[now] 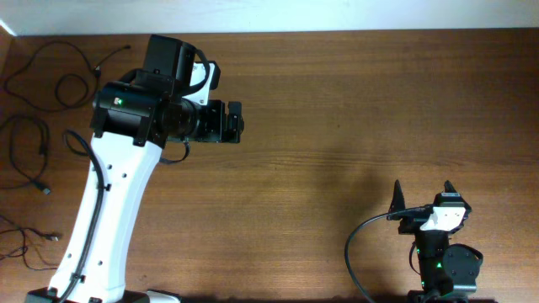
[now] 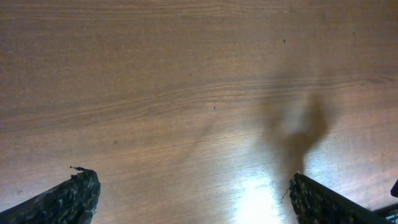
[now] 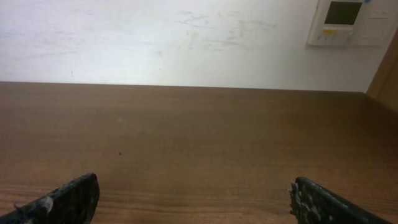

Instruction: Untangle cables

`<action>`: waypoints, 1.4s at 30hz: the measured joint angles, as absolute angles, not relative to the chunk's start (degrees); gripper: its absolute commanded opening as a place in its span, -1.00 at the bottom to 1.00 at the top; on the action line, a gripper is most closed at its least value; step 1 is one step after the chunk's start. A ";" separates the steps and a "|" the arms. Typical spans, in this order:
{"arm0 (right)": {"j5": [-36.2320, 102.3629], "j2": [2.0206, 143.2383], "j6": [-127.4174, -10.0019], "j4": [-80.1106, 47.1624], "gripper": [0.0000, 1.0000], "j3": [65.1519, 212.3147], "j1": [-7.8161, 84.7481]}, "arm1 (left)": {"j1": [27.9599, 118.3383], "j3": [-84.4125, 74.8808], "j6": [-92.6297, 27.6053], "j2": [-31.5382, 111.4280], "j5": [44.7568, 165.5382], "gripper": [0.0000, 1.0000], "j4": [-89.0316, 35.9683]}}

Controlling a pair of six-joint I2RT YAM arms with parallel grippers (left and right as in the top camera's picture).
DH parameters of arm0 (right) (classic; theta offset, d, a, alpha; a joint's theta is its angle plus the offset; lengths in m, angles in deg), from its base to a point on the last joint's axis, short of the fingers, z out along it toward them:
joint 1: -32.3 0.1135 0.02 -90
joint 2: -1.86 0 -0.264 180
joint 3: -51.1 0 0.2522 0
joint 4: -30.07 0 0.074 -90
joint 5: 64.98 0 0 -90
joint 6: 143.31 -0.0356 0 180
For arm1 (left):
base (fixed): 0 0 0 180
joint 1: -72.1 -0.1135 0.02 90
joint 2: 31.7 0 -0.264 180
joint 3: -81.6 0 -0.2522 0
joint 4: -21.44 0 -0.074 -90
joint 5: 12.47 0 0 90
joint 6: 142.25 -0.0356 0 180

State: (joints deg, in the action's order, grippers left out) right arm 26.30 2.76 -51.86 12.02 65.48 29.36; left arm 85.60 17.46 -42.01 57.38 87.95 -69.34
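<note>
Near bench edge, right side: right tool sits low over its own base, jaws spread wide, nothing between them. Right wrist view agrees: both fingers sit in the bottom corners with only bare wood between them.

Near-left corner: near cable, a thin black loop just beside the left arm base, runs off the left edge. It's too thin to trace fully.

Further up the left edge: mid cable, a long loop with a small plug end lying on the wood, left of the arm.

Mid-bench, left of centre: left tool points mostly down over bare wood, jaws fully apart, empty. Left wrist view shows both fingers at the bottom corners, with wood grain, a glare patch and a dark shadow between them. No cable in that view.

Far-left corner: far cable, several loose loops with two small ends pointing toward the arm's black housing.

All three cables lie flat along the left side, look apart from each other, and are well apart from both tools. Neither tool touches any.

Beyond the far edge, right wrist view: white wall, with a wall panel with a small display at upper right.
</note>
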 measured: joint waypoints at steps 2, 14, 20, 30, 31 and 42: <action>26.32 2.76 -51.84 12.02 0.96 65.48 29.36 | 85.60 17.46 -42.01 57.38 87.95 0.98 -69.34; 26.30 2.76 -51.86 12.02 0.97 65.48 29.36 | 85.60 17.46 -42.01 57.38 87.95 0.99 -69.34; 26.30 2.76 -51.88 12.02 0.97 65.48 29.36 | 85.60 17.46 -42.01 57.38 87.40 0.98 -73.03; 26.28 2.74 -51.81 12.02 0.97 65.48 29.36 | 85.60 3.67 -42.23 49.64 82.50 0.98 -64.55; 26.26 2.74 -51.81 12.02 0.97 65.48 29.36 | 85.57 -0.02 -42.36 46.73 82.15 0.98 -61.73; 25.97 2.65 -51.86 12.02 0.97 65.48 29.36 | 78.10 -34.60 -44.52 9.49 80.58 0.98 -50.08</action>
State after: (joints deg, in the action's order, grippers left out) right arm 25.97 2.65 -51.86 12.02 65.48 29.36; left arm 78.10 -34.60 -44.52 9.49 80.58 -50.08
